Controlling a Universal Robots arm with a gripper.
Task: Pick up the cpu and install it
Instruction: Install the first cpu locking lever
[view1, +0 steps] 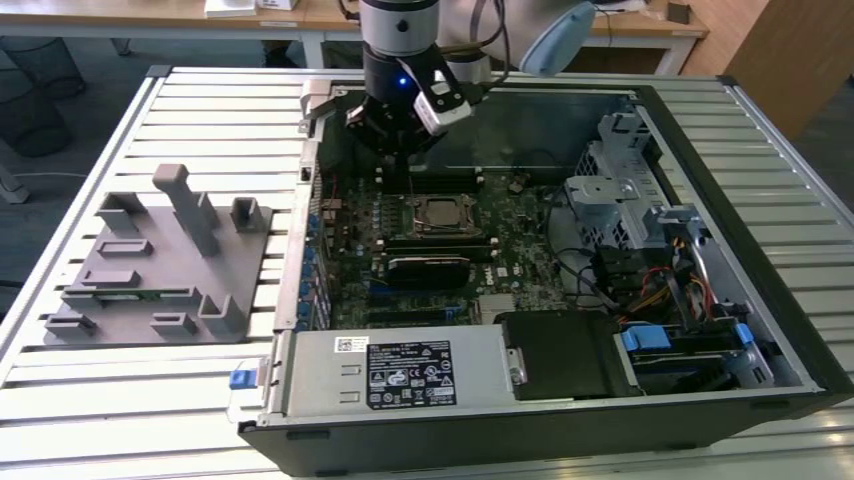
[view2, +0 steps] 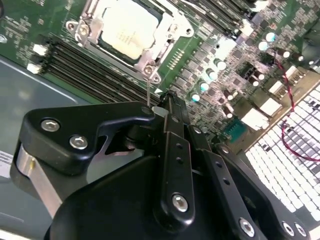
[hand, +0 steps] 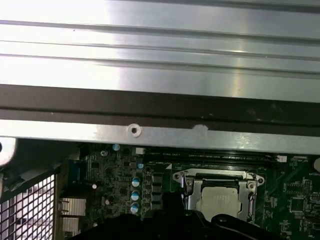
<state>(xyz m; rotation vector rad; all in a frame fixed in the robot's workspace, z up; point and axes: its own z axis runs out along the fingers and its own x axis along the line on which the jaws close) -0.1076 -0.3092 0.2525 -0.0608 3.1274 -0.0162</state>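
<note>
Even, bright overhead light is seen; glare is thrown off the ribbed silver metal panel (hand: 160, 55), which is slightly blurred.

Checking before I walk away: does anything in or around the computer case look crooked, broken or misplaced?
Nothing stands out. The cpu lies flat and square inside its socket frame on the motherboard.

Silver-grey cpu (view1: 437, 213), green motherboard (view1: 527, 255), black hand (view2: 165, 165), grey fixture blocks (view1: 160, 265)
</note>
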